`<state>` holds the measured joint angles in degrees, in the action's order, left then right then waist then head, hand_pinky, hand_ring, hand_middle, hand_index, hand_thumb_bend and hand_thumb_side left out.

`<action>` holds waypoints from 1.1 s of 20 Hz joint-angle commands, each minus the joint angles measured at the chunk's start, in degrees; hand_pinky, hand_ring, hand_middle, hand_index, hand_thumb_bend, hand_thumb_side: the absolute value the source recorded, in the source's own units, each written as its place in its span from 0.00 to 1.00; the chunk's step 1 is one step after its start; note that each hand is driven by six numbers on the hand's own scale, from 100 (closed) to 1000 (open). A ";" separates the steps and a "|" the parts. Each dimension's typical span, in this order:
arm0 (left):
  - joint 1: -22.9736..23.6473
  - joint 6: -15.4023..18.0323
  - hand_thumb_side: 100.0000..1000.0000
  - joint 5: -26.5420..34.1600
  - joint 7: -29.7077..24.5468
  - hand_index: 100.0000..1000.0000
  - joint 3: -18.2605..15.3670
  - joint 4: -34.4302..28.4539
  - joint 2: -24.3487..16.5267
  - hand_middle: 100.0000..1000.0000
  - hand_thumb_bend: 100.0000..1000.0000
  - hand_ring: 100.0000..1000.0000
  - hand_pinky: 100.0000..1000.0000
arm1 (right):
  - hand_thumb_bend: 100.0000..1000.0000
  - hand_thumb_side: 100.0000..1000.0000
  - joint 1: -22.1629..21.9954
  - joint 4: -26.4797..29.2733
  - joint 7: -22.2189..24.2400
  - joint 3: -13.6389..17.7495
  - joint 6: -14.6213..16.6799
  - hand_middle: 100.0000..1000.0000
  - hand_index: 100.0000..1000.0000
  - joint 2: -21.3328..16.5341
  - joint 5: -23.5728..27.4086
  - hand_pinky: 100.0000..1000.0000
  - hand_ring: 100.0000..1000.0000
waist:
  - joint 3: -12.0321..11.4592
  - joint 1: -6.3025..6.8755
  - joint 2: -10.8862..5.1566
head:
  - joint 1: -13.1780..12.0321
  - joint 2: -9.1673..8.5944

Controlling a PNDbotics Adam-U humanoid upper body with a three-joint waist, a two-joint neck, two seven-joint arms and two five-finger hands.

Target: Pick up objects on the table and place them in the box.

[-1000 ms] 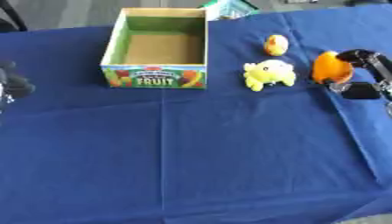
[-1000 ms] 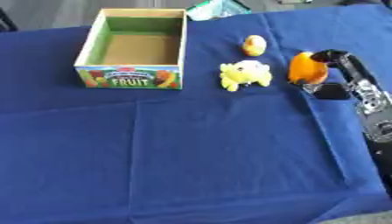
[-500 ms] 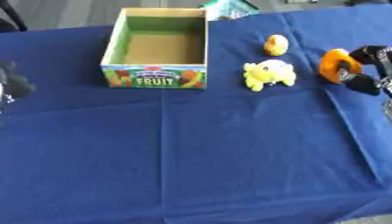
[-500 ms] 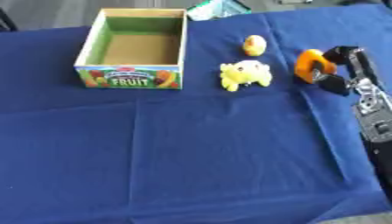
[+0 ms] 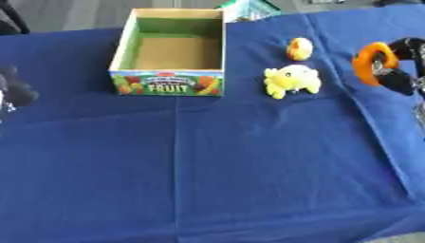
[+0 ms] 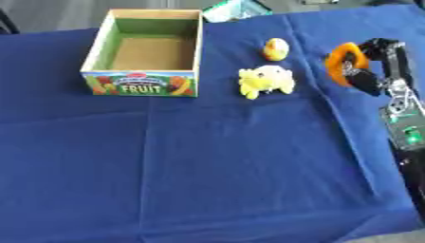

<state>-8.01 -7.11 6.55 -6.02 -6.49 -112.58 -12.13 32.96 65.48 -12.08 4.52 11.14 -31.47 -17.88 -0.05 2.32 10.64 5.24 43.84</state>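
- Your right hand (image 6: pixel 372 71) is at the right edge of the bench (image 6: pixel 207 166), its dark fingers curled round an orange object (image 6: pixel 342 63).
- That orange object looks ring-like or curved and sits above the blue cloth (image 5: pixel 207 156), held up at the right side and well apart from the box (image 5: pixel 170 53).
- The box stands at the far left-centre of the bench, open at the top, with a green inner wall and a brown floor. Its front panel carries fruit pictures and the word FRUIT.
- Nothing shows inside the box from either eye view.
- A yellow plush toy (image 5: pixel 292 79) lies on the cloth to the right of the box, between the box and your right hand, touching neither.
- A small yellow-and-orange egg-shaped thing (image 5: pixel 300 48) sits just beyond the plush toy, farther from you and near it.
- Your left hand (image 5: pixel 15 86) shows only as a dark shape at the left edge of the left eye view, low beside the box's level. I cannot tell how its fingers stand.
- A green-and-white item (image 6: pixel 238 8) lies at the far edge of the bench behind the box, partly cut off by the top of the view.
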 commanded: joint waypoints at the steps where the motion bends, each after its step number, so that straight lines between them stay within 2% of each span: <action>1: -0.20 -0.04 0.46 0.03 -0.08 0.72 0.07 -0.93 -1.52 0.50 0.00 0.58 0.71 | 0.00 0.00 3.68 3.72 1.72 -1.58 0.41 0.19 0.27 -1.88 1.45 0.70 0.59 | -0.13 -0.27 -1.12 | 0.17 0.27; 6: -0.12 0.04 0.46 0.03 -0.30 0.72 0.28 -0.75 -1.56 0.50 0.00 0.58 0.71 | 0.00 0.00 11.65 3.42 5.74 -5.95 1.89 0.19 0.28 -0.72 0.49 0.70 0.59 | -0.56 -0.16 -1.54 | 0.48 0.27; 11: -0.06 0.11 0.46 0.12 -0.58 0.72 0.52 -0.57 -1.49 0.50 0.00 0.58 0.71 | 0.00 0.00 19.22 -1.12 8.56 -9.15 4.54 0.20 0.29 3.94 -3.44 0.70 0.59 | -1.31 0.17 -1.78 | 0.94 0.27; 17: -0.33 0.22 0.46 0.36 -0.98 0.72 0.91 -0.37 -1.19 0.50 0.00 0.58 0.71 | 0.00 0.00 25.18 -7.36 10.07 -9.95 6.39 0.20 0.29 12.08 -8.70 0.70 0.59 | -2.47 0.81 -1.84 | 1.90 0.27; 22: -0.99 0.26 0.46 0.65 -1.58 0.72 1.51 -0.30 -1.01 0.50 0.00 0.58 0.71 | 0.00 0.00 27.97 -10.58 10.37 -9.83 7.22 0.21 0.29 17.79 -12.73 0.70 0.59 | -4.20 1.05 -1.46 | 3.41 0.27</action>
<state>-8.26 -6.93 7.07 -7.28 -5.08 -112.20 -12.13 59.16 54.97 -1.77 -5.62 17.95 -14.41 -29.36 -4.36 3.41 9.94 8.19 43.84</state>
